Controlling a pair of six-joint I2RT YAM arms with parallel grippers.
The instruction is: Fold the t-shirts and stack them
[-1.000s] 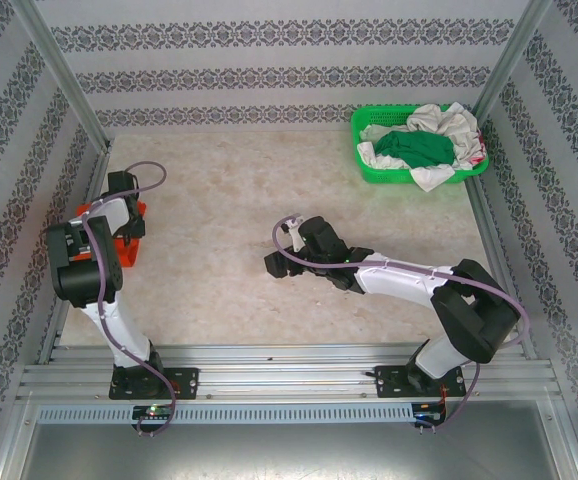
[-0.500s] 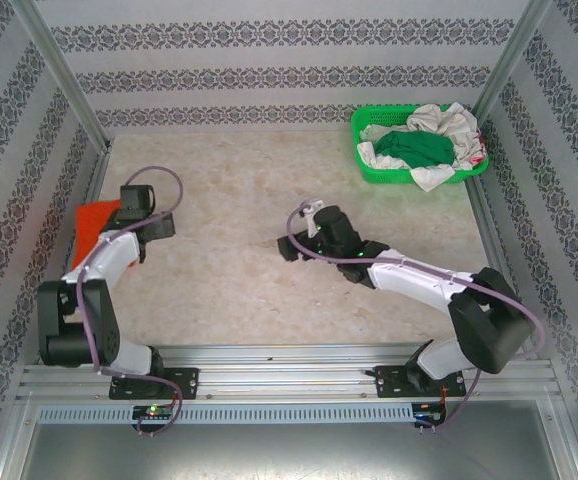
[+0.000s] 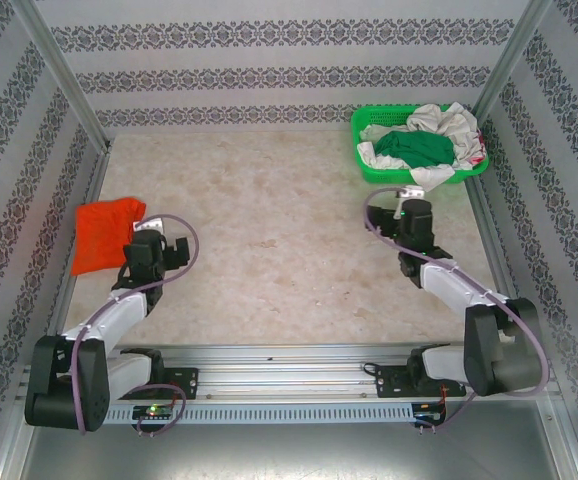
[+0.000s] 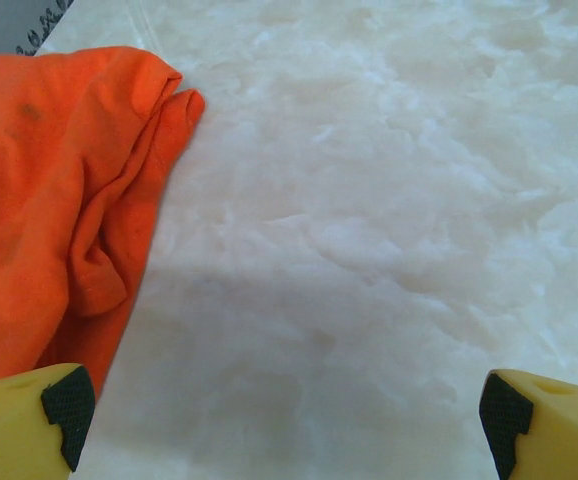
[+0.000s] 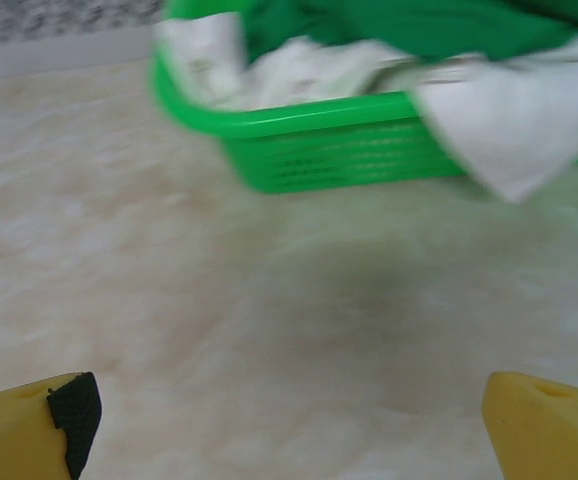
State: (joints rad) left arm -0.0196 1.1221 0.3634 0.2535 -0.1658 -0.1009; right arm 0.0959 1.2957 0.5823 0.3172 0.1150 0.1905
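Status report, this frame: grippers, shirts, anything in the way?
Left gripper open, empty, beside orange shirt. Right gripper open, empty, facing basket. Green shirt and white shirt heaped in basket. Path clear.

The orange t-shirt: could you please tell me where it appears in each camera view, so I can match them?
Top external: the orange t-shirt lies folded at the left edge of the tabletop.
Left wrist: the orange t-shirt covers the upper-left part of the picture.
Right wrist: this camera faces the green basket.
Shared landmark: the pale marbled tabletop, seen in all three views.
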